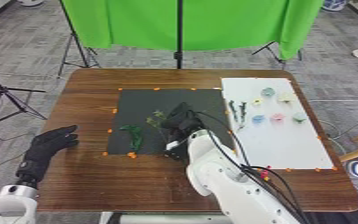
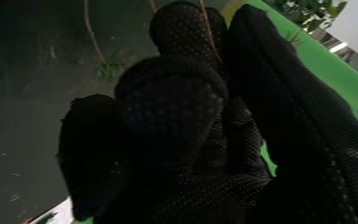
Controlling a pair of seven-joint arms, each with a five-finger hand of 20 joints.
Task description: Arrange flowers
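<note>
Right robot hand [image 1: 183, 123] beside sprig [image 1: 157, 120], long axis and leaves forward

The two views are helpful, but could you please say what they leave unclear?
Head view: dark mat beneath the right hand, hidden by it.
Right wrist view: one end of the brown strand, cut off by the edge.
Head view: petals of the blue flower, too small.

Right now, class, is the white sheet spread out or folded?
Spread out: the white sheet lies flat on the table, flowers on top, orange tape along its edges.
</note>
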